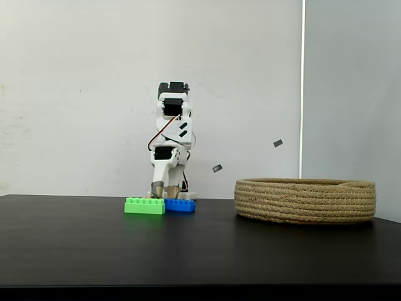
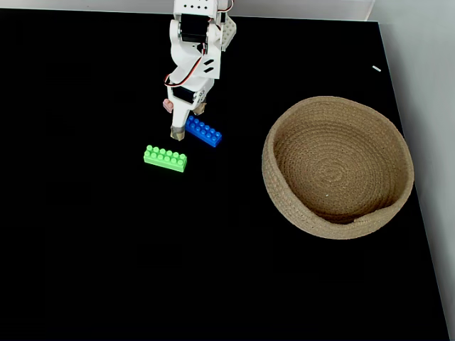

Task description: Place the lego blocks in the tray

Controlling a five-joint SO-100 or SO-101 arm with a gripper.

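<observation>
Just beside the blue brick (image 2: 204, 131), the hand (image 2: 179, 132) hangs low, its jaws part open; it should straddle that brick squarely before closing.

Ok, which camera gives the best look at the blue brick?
The fixed view from above: the blue brick lies fully exposed there, studs and angle clear, just right of the claw. The side-on fixed view shows the blue brick as a low strip, partly hidden behind the green brick.
</observation>
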